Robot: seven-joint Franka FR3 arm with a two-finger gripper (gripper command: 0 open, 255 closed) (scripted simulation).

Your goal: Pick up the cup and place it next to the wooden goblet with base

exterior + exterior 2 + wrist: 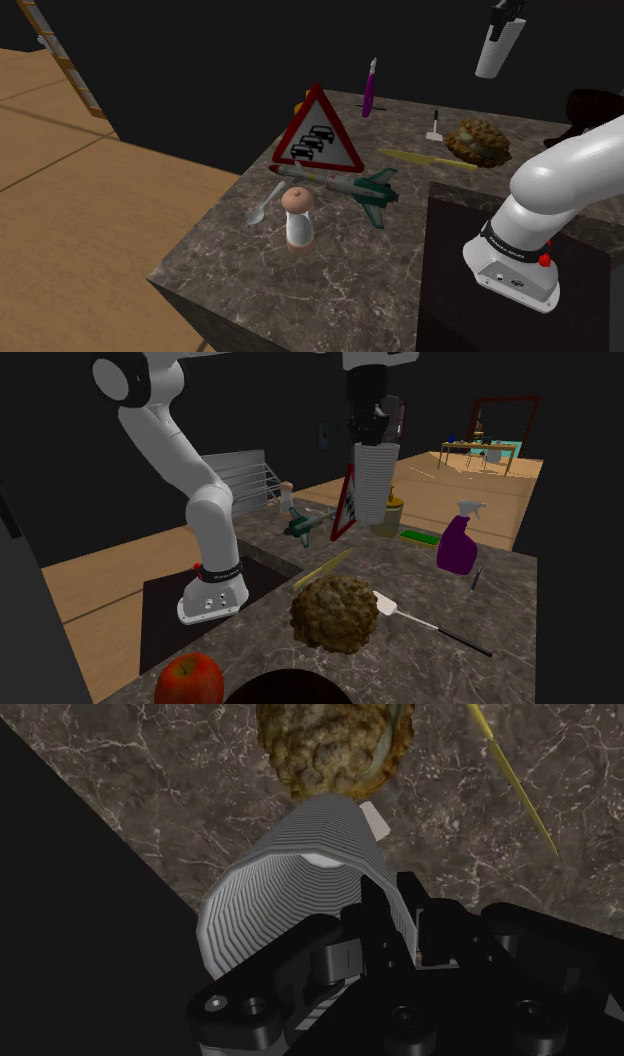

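Shoulder view, going left to right: a spoon (262, 211) was laid toward the near-left part of the counter (230, 270), with a wood-topped shaker stood upright just beside it. Behind those a triangular sign (318, 132) was propped up, and a toy rocket (345, 186) was laid in front of it. Further right a yellow stick (425, 158) and a brown lump (478, 142) could be seen. Roughly above the lump, well clear of the counter, the cup (496, 48) was hung from the gripper (503, 20). The cup was drawn pale and ribbed, so no material could be called.

Wrist view: the cup's wall was pinched between the fingers near the rim, one inside and one outside as far as could be made out. It was counted as properly held, and the lump was seen straight past it.

So the pick-up part looked done, tbh, and the carry was reckoned to be the step in hand. The cup was well apart from the goblet, which stood at the far right, past the lump.

For the next move, the cup would need to be carried toward the shoulder view's right and kept high enough that the lump isn't clipped. Then it should be lowered onto bare counter beside the goblet, without the goblet being knocked. Only then should the grip be let go.
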